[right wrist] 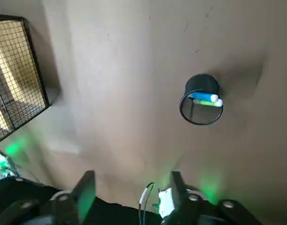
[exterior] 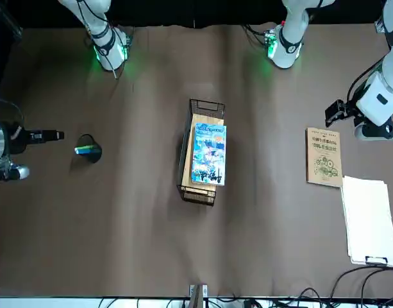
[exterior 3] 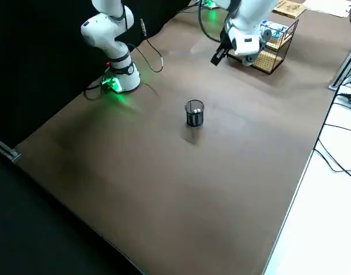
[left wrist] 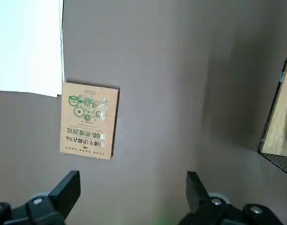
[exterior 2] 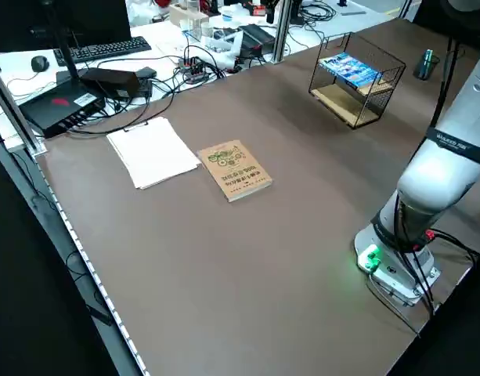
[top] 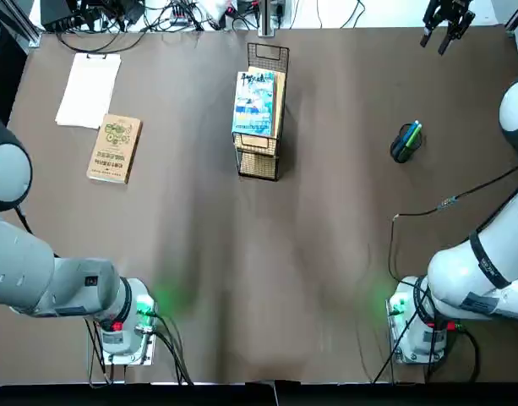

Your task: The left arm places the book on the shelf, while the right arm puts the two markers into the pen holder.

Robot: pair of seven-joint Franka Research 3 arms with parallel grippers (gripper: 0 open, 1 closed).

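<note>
- Since the book (top: 254, 103) already lies flat on the plank top of the shelf (top: 260, 166), and the two markers (top: 411, 135) stand in the pen holder (top: 403, 145), the work looks finished; what remains, by my judgement, is a clean retreat.
- Left hand (left wrist: 133, 185) hangs above the table (top: 242, 279) near the tan-brown book (top: 116, 148), its fingers spread wide and empty.
- Right hand (right wrist: 130, 186) is raised well above the pen holder, fingers apart with nothing between them; in the top view it shows at the far right corner (top: 447, 19).
- To finish well, each arm should keep its height while withdrawing and steer wide of what it placed, so no link brushes the shelf or tips the light mesh cup.
- White paper sheet (top: 89, 88) lies just beyond the tan-brown book, well apart from the shelf.
- A thin black cable (top: 461, 194) trails over the table on the right, near the pen holder; it could snag during the retreat.
- Nothing else crowds either path.
</note>
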